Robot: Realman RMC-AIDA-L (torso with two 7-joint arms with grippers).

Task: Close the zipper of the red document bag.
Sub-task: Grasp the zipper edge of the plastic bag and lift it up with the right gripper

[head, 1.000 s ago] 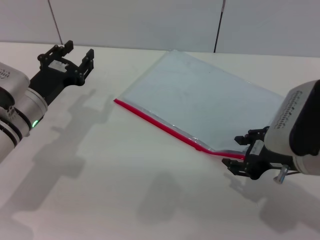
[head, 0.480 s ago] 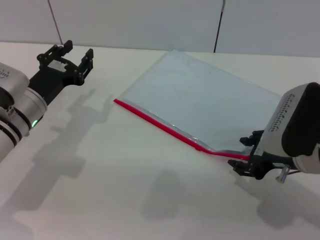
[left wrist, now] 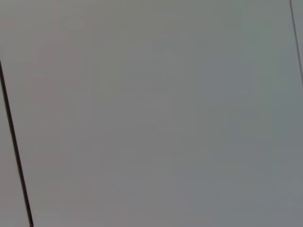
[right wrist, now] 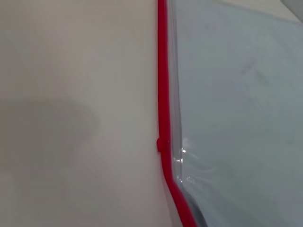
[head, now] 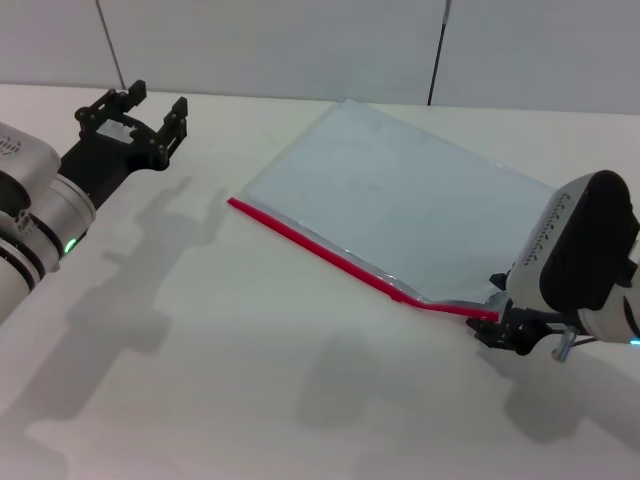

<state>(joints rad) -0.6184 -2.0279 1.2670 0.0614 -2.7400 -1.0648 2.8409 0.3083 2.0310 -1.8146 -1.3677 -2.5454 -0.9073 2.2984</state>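
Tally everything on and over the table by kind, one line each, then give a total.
Document bags: 1, the red document bag, lying flat on the table.
Zippers: 1, the zipper along the bag's near edge.
Grippers: 2, the left gripper held open at far left, the right gripper at the zipper's right end.
Total: 4

Pale blue-grey translucent red document bag [head: 400,205], bright red zipper [head: 320,247], black pincers, white table [head: 200,340].
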